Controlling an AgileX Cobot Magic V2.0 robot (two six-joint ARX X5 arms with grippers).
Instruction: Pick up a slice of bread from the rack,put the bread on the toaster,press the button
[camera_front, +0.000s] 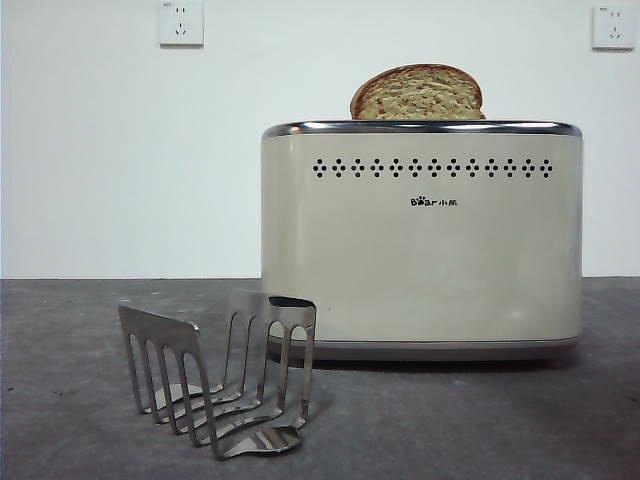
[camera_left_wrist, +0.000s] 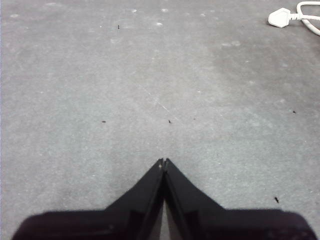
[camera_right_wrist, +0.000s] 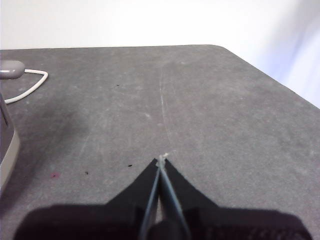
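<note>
One slice of bread (camera_front: 418, 94) stands in the top of the toaster (camera_front: 420, 240), its rounded brown crust and speckled crumb rising above the chrome rim. The cream toaster sits on the grey desk (camera_front: 60, 400) with its row of small dark holes and the "Bear" logo facing the front camera. Just in front of it and towards its left corner stands the rack (camera_front: 222, 375) — shiny steel, comb-like dividers upright, much lower than the toaster, no bread in its slots. Two white wall sockets (camera_front: 181, 23) show high on the wall behind.

Neither arm appears in the front view. The left hand (camera_left_wrist: 164, 161) has its two black jaws pressed together tip to tip, holding nothing, over bare grey desk; a white plug (camera_left_wrist: 281, 17) with its cable lies well away from it. The right hand (camera_right_wrist: 161, 161) is likewise closed to a point and holds nothing, over open desk near a rounded desk corner. At the edge of that view a pale, boxy shape — probably the toaster's side (camera_right_wrist: 6, 150), though only a sliver shows — sits beside a white cable (camera_right_wrist: 30, 87).
</note>
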